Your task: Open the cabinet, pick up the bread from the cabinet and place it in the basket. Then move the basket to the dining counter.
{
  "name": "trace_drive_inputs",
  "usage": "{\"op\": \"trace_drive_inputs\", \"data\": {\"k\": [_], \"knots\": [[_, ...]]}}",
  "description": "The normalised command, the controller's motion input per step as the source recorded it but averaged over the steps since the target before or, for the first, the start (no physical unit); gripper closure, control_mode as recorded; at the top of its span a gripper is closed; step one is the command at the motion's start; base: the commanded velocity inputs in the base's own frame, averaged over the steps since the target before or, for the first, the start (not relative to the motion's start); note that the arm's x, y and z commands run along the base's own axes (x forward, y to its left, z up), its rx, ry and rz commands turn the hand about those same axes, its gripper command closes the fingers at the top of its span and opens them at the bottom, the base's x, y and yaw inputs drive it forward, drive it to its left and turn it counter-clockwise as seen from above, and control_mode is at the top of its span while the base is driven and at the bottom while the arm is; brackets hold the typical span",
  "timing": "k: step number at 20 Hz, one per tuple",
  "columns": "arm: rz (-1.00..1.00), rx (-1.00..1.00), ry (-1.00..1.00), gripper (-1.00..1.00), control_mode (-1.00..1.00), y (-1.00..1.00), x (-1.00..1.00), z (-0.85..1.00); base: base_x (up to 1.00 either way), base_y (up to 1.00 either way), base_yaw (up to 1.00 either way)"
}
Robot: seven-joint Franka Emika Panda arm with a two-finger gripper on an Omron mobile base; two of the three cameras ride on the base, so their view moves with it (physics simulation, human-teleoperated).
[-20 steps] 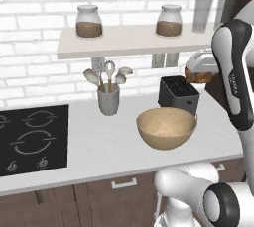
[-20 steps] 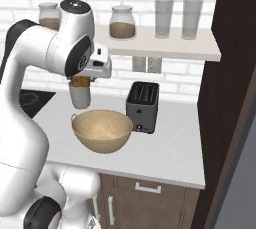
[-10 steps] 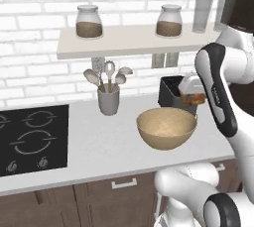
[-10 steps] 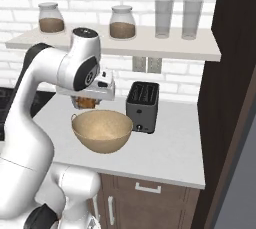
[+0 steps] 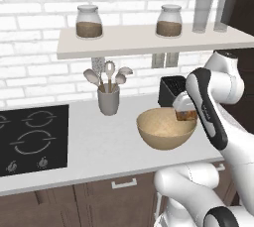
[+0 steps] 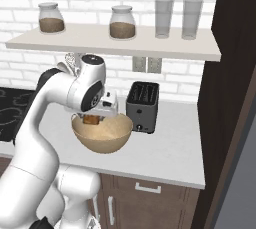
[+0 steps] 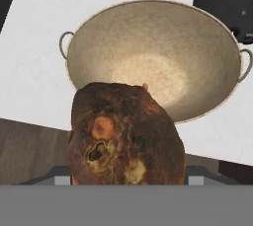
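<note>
The bread (image 7: 123, 136), a dark-brown crusty bun, sits between my fingers, and my gripper (image 5: 184, 112) is shut on it. It hangs just over the near rim of the basket (image 5: 163, 134), a wide tan bowl with two small rim handles, on the white worktop. In the right base view the bread (image 6: 91, 119) is level with the rim of the basket (image 6: 102, 138). In the hand view the basket (image 7: 148, 42) lies below and beyond the bun. The dining counter is out of view.
A black toaster (image 6: 142, 105) stands right behind the basket. A grey utensil holder (image 5: 109, 99) and a black hob (image 5: 30, 137) lie to the left. A shelf (image 5: 144, 42) with jars and glasses runs overhead. A tall dark cabinet panel (image 6: 235, 98) stands at the right.
My arm has come down with the bread in the gripper, from well above the basket to just over its rim. The basket has not moved.
</note>
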Motion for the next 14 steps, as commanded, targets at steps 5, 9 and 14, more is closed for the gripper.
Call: {"op": "trace_drive_inputs", "data": {"k": [5,9,14], "knots": [[0.00,0.00,0.05,1.00,-1.00,0.00,0.41,-0.40,0.00,0.00,0.00],[0.00,0.00,0.11,1.00,-1.00,0.00,0.49,-0.38,0.00,0.00,0.00],[0.01,0.00,0.01,1.00,-1.00,0.00,0.47,-0.45,0.00,0.00,0.00]]}}
